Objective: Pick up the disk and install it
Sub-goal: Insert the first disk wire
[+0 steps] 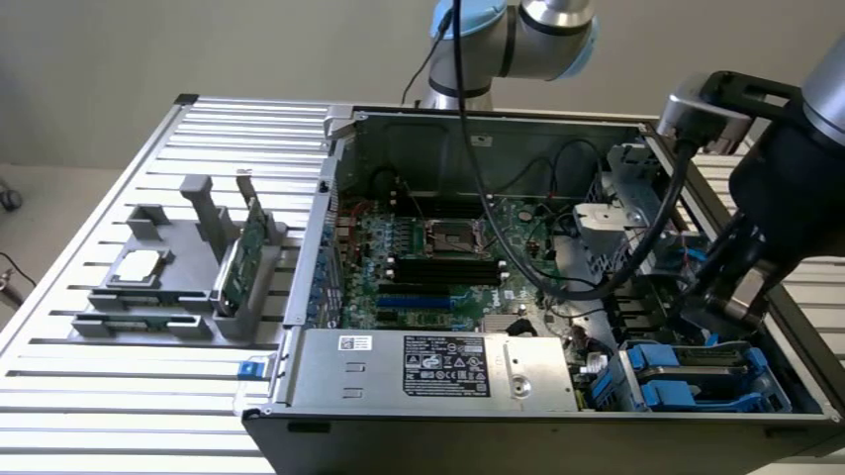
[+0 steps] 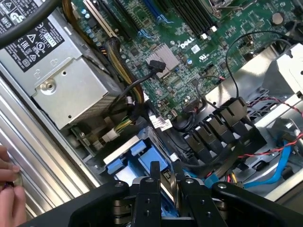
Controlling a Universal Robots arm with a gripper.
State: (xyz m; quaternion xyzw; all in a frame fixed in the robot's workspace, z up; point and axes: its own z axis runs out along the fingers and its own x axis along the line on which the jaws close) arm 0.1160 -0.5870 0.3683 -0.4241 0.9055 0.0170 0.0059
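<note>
Entry: the disk (image 1: 698, 368), silver-grey in a blue carrier frame. Location: the drive bay at the 5 o'clock corner of the open computer case (image 1: 476, 124), which stands on the slatted tabletop (image 1: 119, 396). Its long axis appears to run 9-to-3 in the exterior view. The gripper (image 1: 719, 302) hangs close above, with the disk at about 6 o'clock from it. The gripper is spread, not pinching the frame.
</note>
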